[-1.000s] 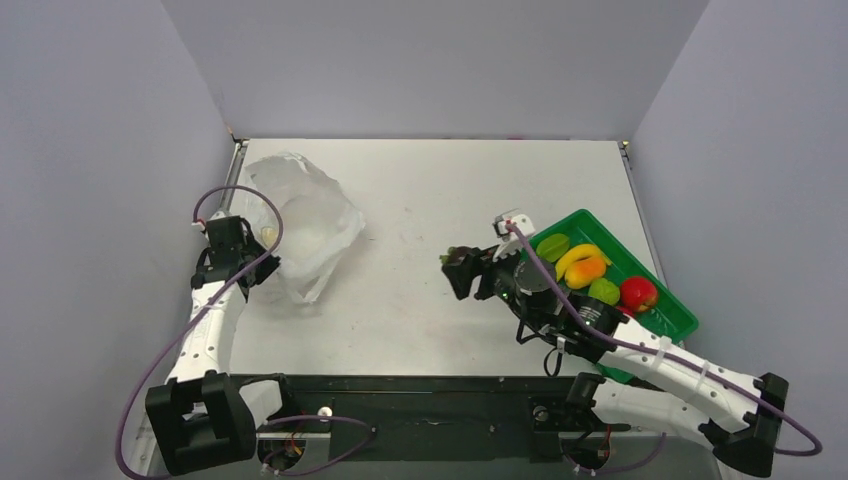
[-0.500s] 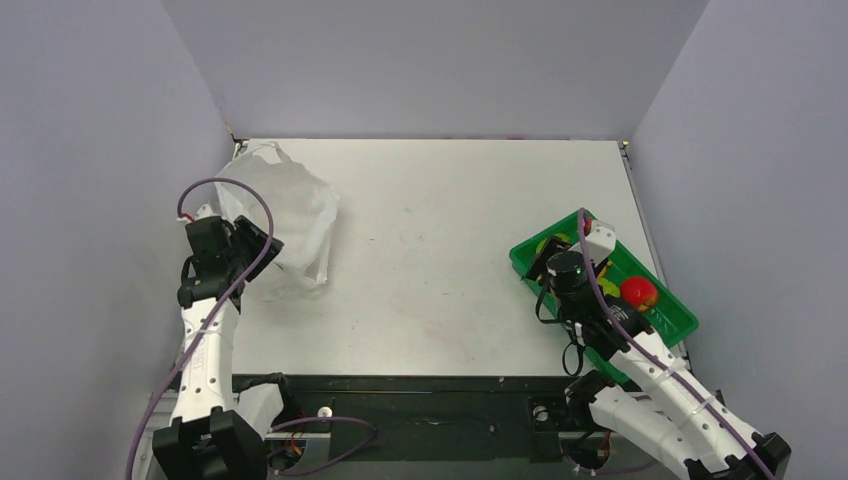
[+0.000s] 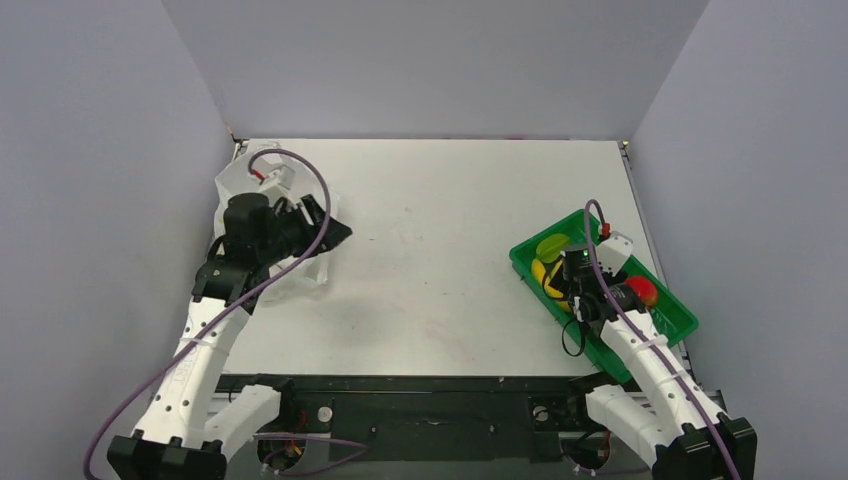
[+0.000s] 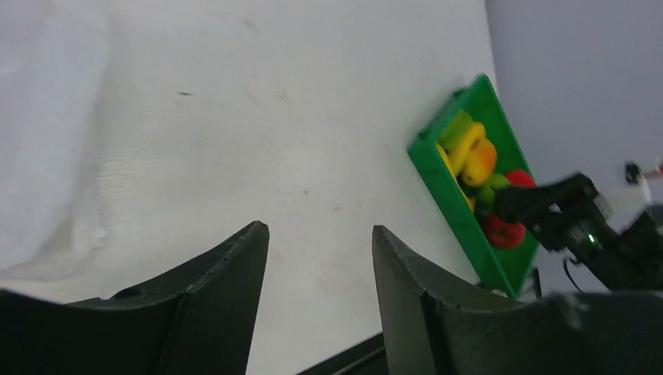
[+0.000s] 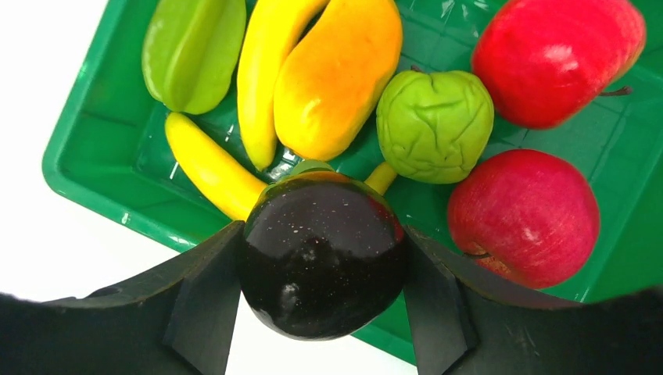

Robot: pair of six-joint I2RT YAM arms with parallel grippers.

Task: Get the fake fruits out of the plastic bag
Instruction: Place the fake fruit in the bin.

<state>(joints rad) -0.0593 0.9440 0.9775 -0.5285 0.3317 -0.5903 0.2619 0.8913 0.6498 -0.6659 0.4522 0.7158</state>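
Observation:
My right gripper (image 5: 320, 230) is shut on a dark purple fruit (image 5: 320, 258) and holds it over the near-left corner of the green tray (image 5: 86, 156). In the tray lie a green starfruit (image 5: 191, 51), two yellow bananas (image 5: 266, 70), an orange-yellow mango (image 5: 340, 74), a green lime (image 5: 434, 125) and two red apples (image 5: 524, 215). The crumpled white plastic bag (image 3: 300, 275) lies at the table's far left. My left gripper (image 3: 330, 232) hovers over the bag's right side, pointing right. Its jaws (image 4: 319, 228) are open and empty.
The green tray (image 3: 670, 330) sits at the table's right side, near the right wall. Grey walls close in the table on the left, the back and the right. The bag's edge shows at the left of the left wrist view (image 4: 39, 156).
My right gripper carried the purple fruit from the table's middle rightward to over the tray. My left arm swung from the bag's left side to above it, and the bag shifted.

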